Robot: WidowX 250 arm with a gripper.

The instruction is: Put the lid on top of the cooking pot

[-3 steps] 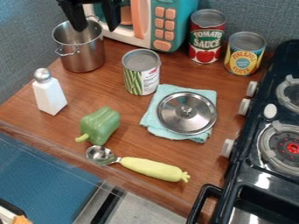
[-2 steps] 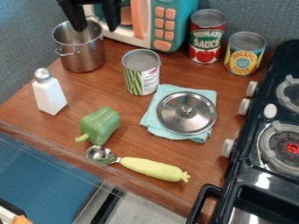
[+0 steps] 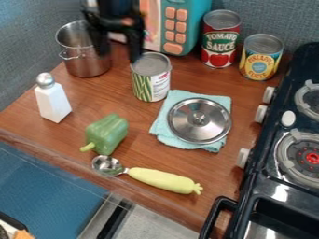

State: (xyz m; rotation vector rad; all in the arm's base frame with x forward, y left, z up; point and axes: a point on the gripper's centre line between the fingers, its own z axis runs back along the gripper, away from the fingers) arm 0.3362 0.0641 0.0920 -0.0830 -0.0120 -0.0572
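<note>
While the claw [image 3: 118, 51], fingers apart and empty, hangs at the view's 11 o'clock, beside one pot [image 3: 86, 60], one lid [image 3: 185, 128] lies at 3 on one cloth [image 3: 160, 127], knob up, round, equally long every way. Three cans [image 3: 221, 39] stand at 12, 1 and 2; wood counter [image 3: 140, 149], blue-grey wall [image 3: 25, 56].

- The black arm [image 3: 117, 6] comes in at the top edge of the frame, left of centre.
- The black pincer [image 3: 119, 56] hangs below it in the upper left, pointing down.
- Its two fingers [image 3: 135, 46] stand apart, with a gap between their tips.
- The finger nearer the frame's right side reaches slightly lower; both look blurred.
</note>
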